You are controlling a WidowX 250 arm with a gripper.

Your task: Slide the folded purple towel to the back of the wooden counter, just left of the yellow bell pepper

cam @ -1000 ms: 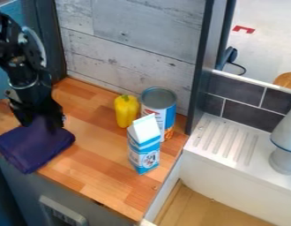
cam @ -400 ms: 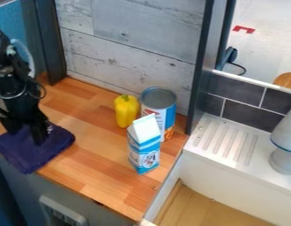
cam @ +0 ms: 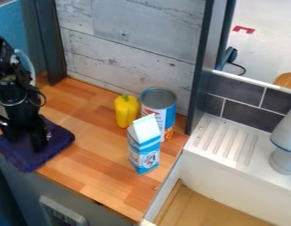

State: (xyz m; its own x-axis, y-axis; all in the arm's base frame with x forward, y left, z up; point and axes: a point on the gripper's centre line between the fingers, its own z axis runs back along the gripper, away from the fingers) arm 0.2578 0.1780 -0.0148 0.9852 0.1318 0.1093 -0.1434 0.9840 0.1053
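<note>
Pincer [cam: 25, 142] spread over the folded purple cloth [cam: 56, 148], I have countertop [cam: 98, 165] stretching toward three o'clock, up to the milk carton [cam: 143, 148]; the cloth meets the counter's edge at six.

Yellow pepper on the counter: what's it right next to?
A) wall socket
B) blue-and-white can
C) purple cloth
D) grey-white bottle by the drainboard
B: the yellow pepper stands directly beside the can, with the purple cloth well off toward the counter's other end.

Print on carton [cam: 144, 146], print on tin can [cam: 162, 114], none legible
</note>
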